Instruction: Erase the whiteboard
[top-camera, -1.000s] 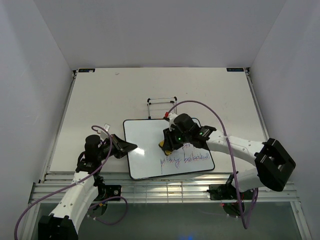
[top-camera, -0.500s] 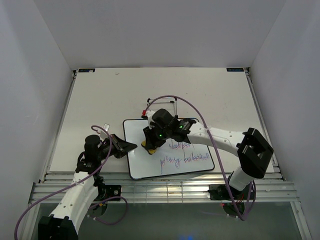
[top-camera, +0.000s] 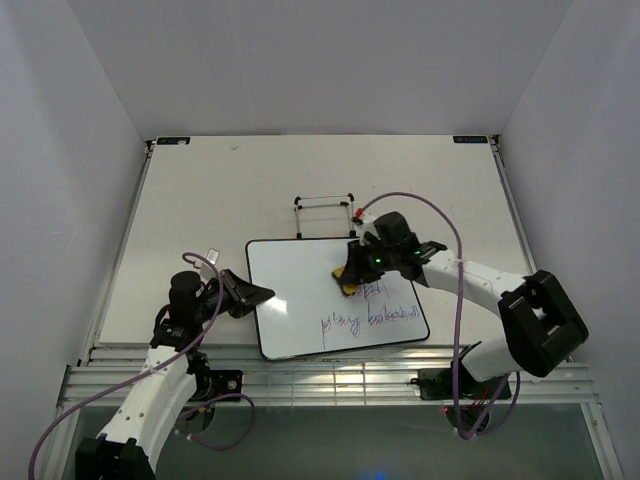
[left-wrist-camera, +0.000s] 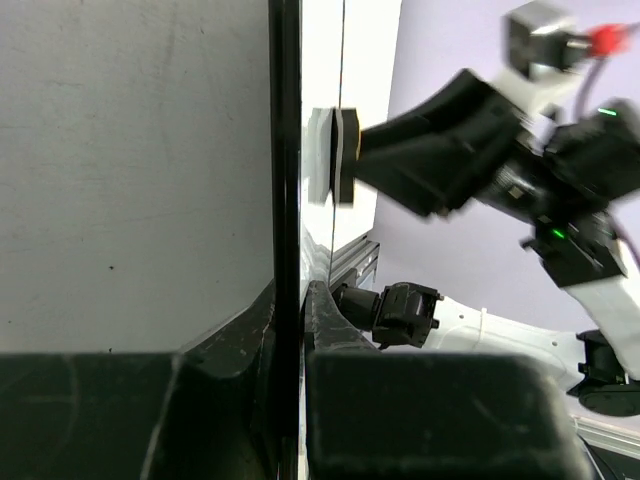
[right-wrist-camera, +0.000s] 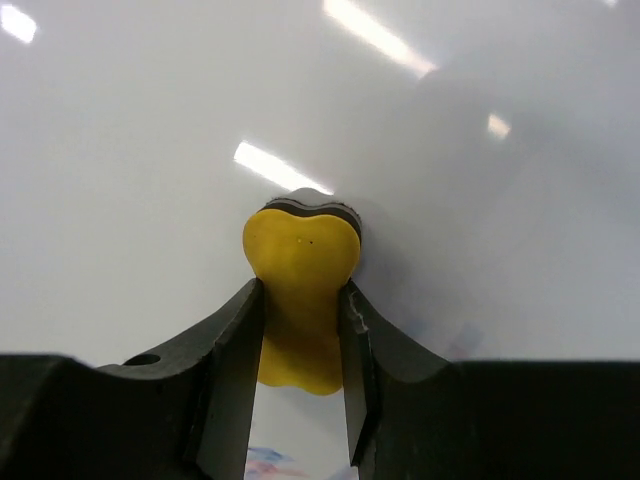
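Resting at a slant near the front edge of the pale desk (top-camera: 200, 200), the large glossy white rectangular whiteboard (top-camera: 295, 275) is showing purple-blue handwriting across its lower right part. The left gripper (top-camera: 260, 295) is clamping the board's left frame edge. The right gripper (right-wrist-camera: 300, 305) is squeezing a small yellow eraser (right-wrist-camera: 300, 250), pressing it against the board just above the writing.

Overhead view looking down, wrist views close, all sharing whiteboard (top-camera: 300, 292)

Whiteboard (top-camera: 295, 295) glossy, smooth; eraser (right-wrist-camera: 300, 265) matt yellow plastic.
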